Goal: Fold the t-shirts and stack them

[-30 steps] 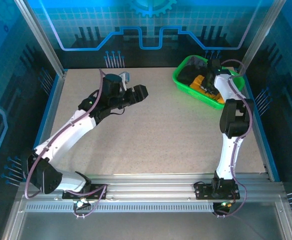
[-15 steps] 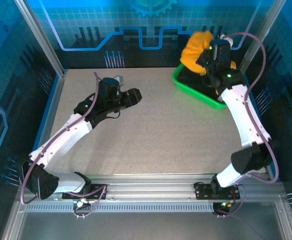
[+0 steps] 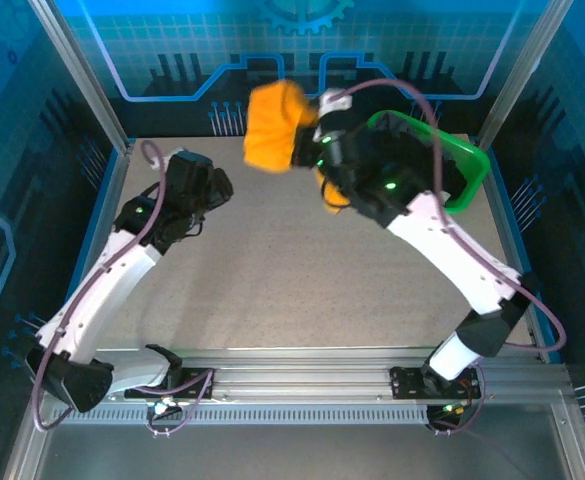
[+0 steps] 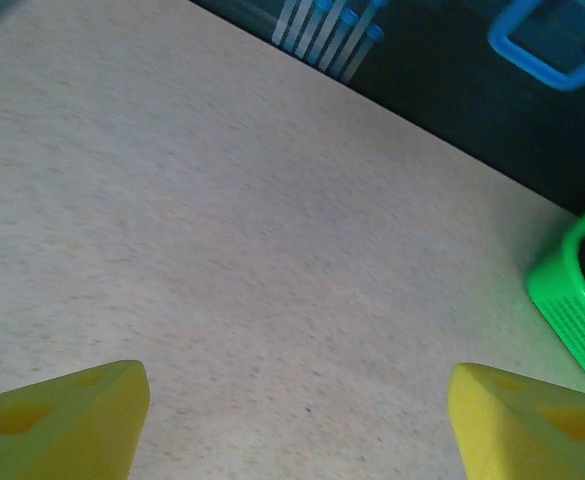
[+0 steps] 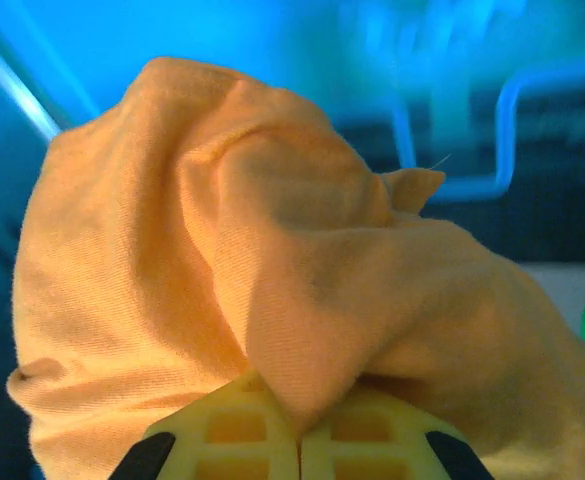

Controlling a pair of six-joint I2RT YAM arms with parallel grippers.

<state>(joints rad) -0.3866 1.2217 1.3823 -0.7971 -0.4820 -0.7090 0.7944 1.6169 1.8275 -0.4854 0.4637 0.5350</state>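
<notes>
Right jaws: closed on a pinch of the orange-yellow t-shirt (image 5: 222, 260). In the right wrist view the two yellow fingertips (image 5: 237, 430) meet with cloth caught in the seam between them. The rest of the garment bunches above and around them in loose folds.

In the top view the same orange-yellow t-shirt (image 3: 272, 125) hangs in the air as a crumpled bundle. It is above the far edge of the worktop (image 3: 292, 270), left of the green mesh basket (image 3: 469, 170) and clear of it. A smaller orange fold shows below the right wrist.

Left jaws: wide apart and holding nothing. Their yellow fingertips (image 4: 62, 415) sit at the two lower corners of the left wrist view, with only bare speckled worktop (image 4: 222, 220) between them and a corner of the green mesh basket (image 4: 572, 290) at the right edge. The left arm (image 3: 112, 280) reaches over the far-left part of the surface, well apart from the shirt.

Surroundings: beige speckled worktop bordered in blue, aluminium frame posts and blue patterned wall panels (image 3: 172, 40).

The basket's interior is dark and partly covered by the right arm (image 3: 452, 260); its contents cannot be made out.
</notes>
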